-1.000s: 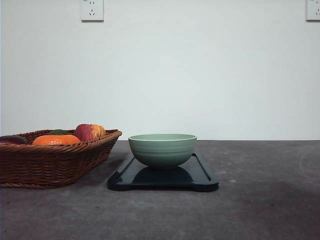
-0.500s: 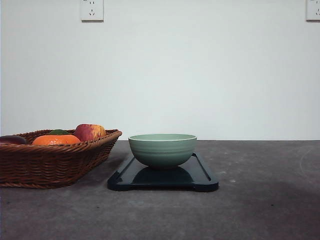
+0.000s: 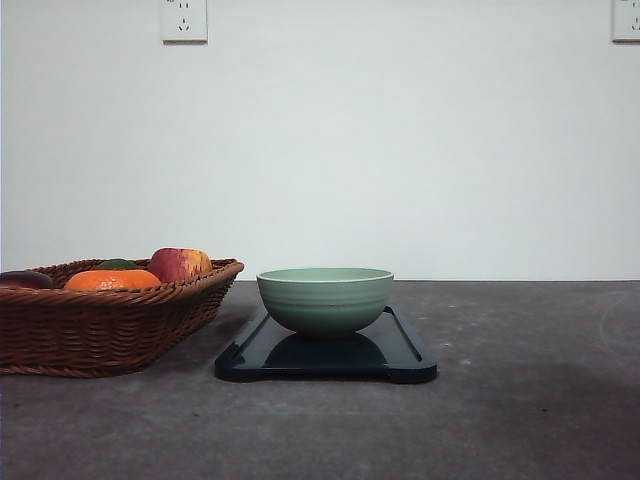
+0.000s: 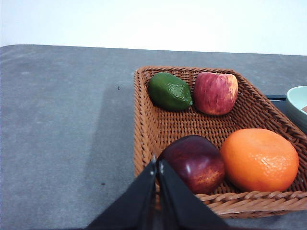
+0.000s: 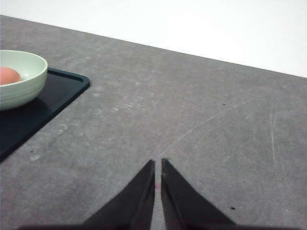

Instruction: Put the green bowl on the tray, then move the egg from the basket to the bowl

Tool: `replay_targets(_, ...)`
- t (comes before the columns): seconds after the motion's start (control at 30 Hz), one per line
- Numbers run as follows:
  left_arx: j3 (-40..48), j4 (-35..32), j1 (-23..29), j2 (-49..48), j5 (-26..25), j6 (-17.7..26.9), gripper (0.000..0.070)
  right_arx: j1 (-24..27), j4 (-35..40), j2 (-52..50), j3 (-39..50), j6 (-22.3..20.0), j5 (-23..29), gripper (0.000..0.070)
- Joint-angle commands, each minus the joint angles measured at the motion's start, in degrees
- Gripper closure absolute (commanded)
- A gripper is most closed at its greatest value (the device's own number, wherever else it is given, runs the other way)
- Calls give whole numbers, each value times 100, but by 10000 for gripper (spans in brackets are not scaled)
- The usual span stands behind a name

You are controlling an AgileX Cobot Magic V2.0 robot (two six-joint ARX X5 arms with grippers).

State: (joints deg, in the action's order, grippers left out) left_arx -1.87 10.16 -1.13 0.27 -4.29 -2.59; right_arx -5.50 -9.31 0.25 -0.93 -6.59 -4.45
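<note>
Where the front view looks across the grey bench [image 3: 520, 400], we find the green bowl [image 3: 325, 299] sitting upright on the dark tray [image 3: 405, 355], roughly at the tray's middle. The wicker basket [image 3: 100, 325] stands just beside the tray on the robot's left, apart from it. Over its braided rim we see an orange [image 3: 111, 280], a red-yellow apple [image 3: 180, 264], the top of a lime [image 3: 117, 264] and the edge of a dark fruit [image 3: 25, 279].

In the right wrist view we note the egg [image 5: 8, 75] lying inside the bowl, brownish-pink, partly hidden by the near wall. The right tool [image 5: 158, 165] hangs over bare bench, well apart from the tray's corner; its two dark fingers [image 5: 141, 196] stand nearly together, only a thin slit between them, nothing held.

In the left wrist view the basket holds four fruits: lime and apple touching at the far end, the orange and a dark red-purple fruit [image 4: 194, 163] touching at the near end. The left tool [image 4: 158, 165] sits at the basket's near rim, its tips just against the dark fruit in the picture; whether they touch it we cannot tell. Its fingers are pressed close, gripping nothing. A sliver of the bowl's rim shows beyond the basket.
</note>
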Motion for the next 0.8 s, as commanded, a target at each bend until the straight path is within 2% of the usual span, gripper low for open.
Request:
replay_targets(0.0,107,47,9,-7,15,-22,700,2,29,-4,22,17,2,684)
replay_targets(0.77,107,47,8,-7,15,-22,700,2,29,-4,22,17,2,684)
